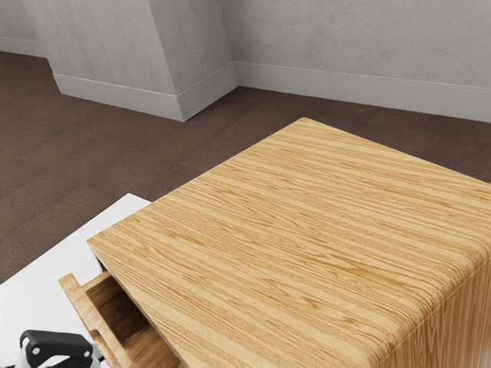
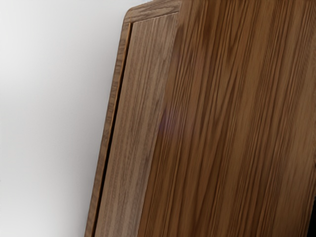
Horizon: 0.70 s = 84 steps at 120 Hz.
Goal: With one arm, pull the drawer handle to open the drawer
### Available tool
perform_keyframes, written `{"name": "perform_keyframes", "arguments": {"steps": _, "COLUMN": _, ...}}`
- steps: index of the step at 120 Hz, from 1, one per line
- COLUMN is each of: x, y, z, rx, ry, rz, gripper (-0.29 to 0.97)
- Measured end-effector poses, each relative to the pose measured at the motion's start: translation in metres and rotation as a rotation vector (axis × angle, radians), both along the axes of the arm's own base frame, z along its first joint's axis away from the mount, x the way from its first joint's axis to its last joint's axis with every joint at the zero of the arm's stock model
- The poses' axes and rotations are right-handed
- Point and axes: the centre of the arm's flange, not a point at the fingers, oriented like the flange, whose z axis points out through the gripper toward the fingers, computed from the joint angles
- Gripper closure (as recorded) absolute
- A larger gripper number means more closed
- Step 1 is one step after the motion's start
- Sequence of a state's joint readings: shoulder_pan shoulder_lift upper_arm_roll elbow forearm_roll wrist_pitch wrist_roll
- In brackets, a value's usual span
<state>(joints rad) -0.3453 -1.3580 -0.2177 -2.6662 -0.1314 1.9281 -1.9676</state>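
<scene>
A light oak-grain wooden drawer (image 1: 115, 318) is sitting partly pulled out of its boxy wooden cabinet (image 1: 307, 245) on a white tabletop (image 1: 38, 291). The black claw (image 1: 54, 346) is hovering just beside the drawer's front; whether it is grasping anything cannot be told.

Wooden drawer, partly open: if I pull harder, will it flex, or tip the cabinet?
The light wooden drawer looks like rigid board, so it probably won't flex. It already stands partly out of the broad wooden cabinet, so it likely slides straight. The cabinet looks bulky beside the drawer, so tipping seems unlikely.
</scene>
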Motion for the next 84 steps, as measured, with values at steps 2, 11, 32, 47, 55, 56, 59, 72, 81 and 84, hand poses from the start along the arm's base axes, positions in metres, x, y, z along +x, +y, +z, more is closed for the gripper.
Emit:
{"name": "perform_keyframes", "arguments": {"steps": 2, "x": 0.0, "y": 0.0, "z": 0.0, "rx": 0.0, "ry": 0.0, "rz": 0.0, "gripper": 0.01}}
{"name": "perform_keyframes", "arguments": {"steps": 11, "x": -0.002, "y": 0.002, "z": 0.0, "rx": -0.001, "ry": 0.0, "rz": 0.001, "gripper": 0.01}}
{"name": "perform_keyframes", "arguments": {"steps": 32, "x": -0.007, "y": 0.006, "z": 0.003, "rx": -0.005, "ry": -0.005, "rz": 0.002, "gripper": 0.01}}
{"name": "perform_keyframes", "arguments": {"steps": 47, "x": -0.01, "y": 0.012, "z": 0.006, "rx": -0.011, "ry": -0.011, "rz": 0.005, "gripper": 0.02}}
{"name": "perform_keyframes", "arguments": {"steps": 55, "x": -0.012, "y": 0.013, "z": 0.007, "rx": -0.009, "ry": -0.014, "rz": 0.005, "gripper": 0.02}}
{"name": "perform_keyframes", "arguments": {"steps": 56, "x": -0.012, "y": 0.013, "z": 0.007, "rx": -0.009, "ry": -0.014, "rz": 0.005, "gripper": 0.02}}
{"name": "perform_keyframes", "arguments": {"steps": 59, "x": -0.013, "y": 0.014, "z": 0.008, "rx": -0.009, "ry": -0.015, "rz": 0.005, "gripper": 0.02}}
{"name": "perform_keyframes", "arguments": {"steps": 72, "x": -0.014, "y": 0.016, "z": 0.01, "rx": -0.006, "ry": -0.023, "rz": 0.002, "gripper": 0.03}}
{"name": "perform_keyframes", "arguments": {"steps": 81, "x": -0.015, "y": 0.015, "z": 0.011, "rx": -0.006, "ry": -0.032, "rz": -0.001, "gripper": 0.03}}
{"name": "perform_keyframes", "arguments": {"steps": 84, "x": -0.015, "y": 0.015, "z": 0.011, "rx": -0.006, "ry": -0.034, "rz": -0.002, "gripper": 0.03}}
